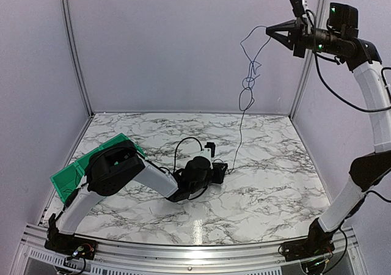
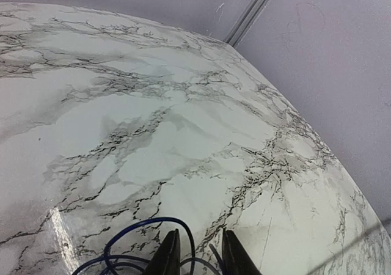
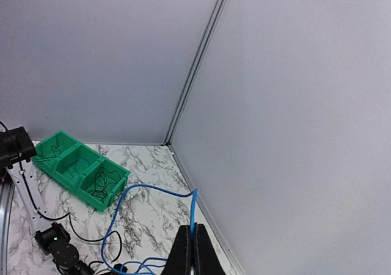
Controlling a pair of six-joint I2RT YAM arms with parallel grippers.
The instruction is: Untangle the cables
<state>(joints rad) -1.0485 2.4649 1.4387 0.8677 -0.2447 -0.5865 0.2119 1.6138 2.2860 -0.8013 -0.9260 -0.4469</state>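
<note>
A thin blue cable (image 1: 248, 82) hangs from my right gripper (image 1: 269, 29), which is raised high near the right wall. The cable has a tangled knot partway down and runs on to the table by my left gripper (image 1: 219, 164). In the right wrist view the right gripper (image 3: 193, 238) is shut on the blue cable (image 3: 153, 188). My left gripper (image 2: 198, 253) lies low over the marble, its jaws a little apart. Loops of the blue cable (image 2: 140, 223) curl around its left finger, and strands cross the gap without being pinched.
A green divided bin (image 1: 67, 177) sits at the table's left edge, partly behind my left arm. In the right wrist view one compartment of the green bin (image 3: 79, 168) holds thin black cables (image 3: 101, 183). White walls close in the back and sides.
</note>
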